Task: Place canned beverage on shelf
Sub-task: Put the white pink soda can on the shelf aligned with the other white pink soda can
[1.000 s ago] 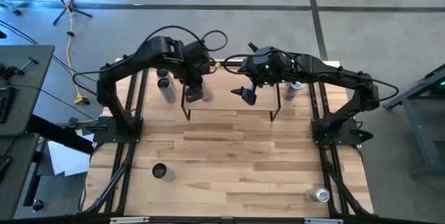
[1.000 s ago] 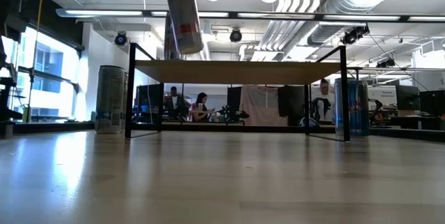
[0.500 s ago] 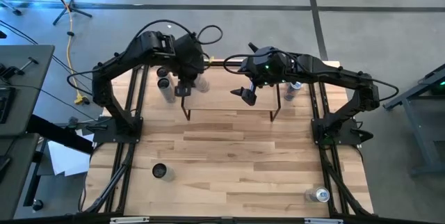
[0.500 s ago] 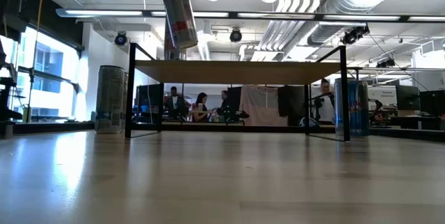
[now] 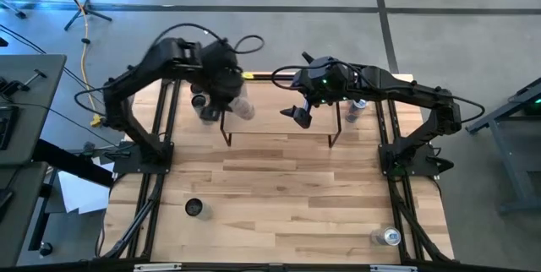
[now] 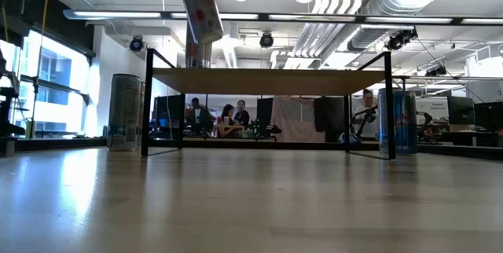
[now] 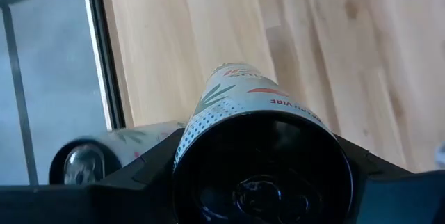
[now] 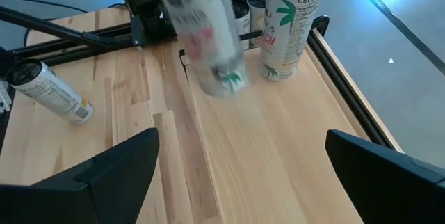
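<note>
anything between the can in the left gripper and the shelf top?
Nothing visible. The left gripper holds the can tilted in the air above the shelf at its left end. The wood top below it shows bare. The right gripper hovers open over the shelf's middle, off to the side.

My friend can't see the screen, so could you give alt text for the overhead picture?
Seen from above, the left gripper holds a tilted can over the left end of the wooden shelf; the right gripper hangs open above the shelf's right half.
</note>
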Controlling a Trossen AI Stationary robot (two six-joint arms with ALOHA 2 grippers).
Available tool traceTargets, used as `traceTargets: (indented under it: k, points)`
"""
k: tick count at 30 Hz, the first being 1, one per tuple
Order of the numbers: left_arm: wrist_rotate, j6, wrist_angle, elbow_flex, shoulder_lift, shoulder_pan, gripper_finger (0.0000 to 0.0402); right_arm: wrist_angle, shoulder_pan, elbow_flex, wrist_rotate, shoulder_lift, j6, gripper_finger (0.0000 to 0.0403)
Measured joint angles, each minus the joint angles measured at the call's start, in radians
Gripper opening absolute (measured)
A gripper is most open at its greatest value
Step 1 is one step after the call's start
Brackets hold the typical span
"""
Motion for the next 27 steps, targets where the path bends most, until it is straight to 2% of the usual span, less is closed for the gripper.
traceTargets:
  k: [4,10,15,19,23,27]
  points:
    - [0.026,-0.035,0.0,0.001,-0.035,0.013,0.0226,0.0,0.0,0.0,0.0,0.0,0.021,0.0398]
    - [0.025,-0.051,0.0,0.001,-0.016,0.035,0.0226,0.004,0.0,0.0,0.0,0.0,0.064,0.0398]
    - [0.015,-0.158,0.002,0.001,0.01,0.047,0.0226,0.004,0.011,0.0,0.001,0.0,0.088,0.0398]
    - [0.059,-0.188,0.001,0.001,0.012,0.047,0.0226,0.004,0.034,0.0,0.016,0.0,0.091,0.0398]
    - [0.073,-0.186,0.001,0.001,0.012,0.046,0.0226,0.004,0.06,0.0,0.041,0.0,0.091,0.0398]
    - [0.023,-0.123,0.001,0.001,0.012,0.045,0.0226,0.003,0.084,0.0,0.066,0.0,0.09,0.0398]
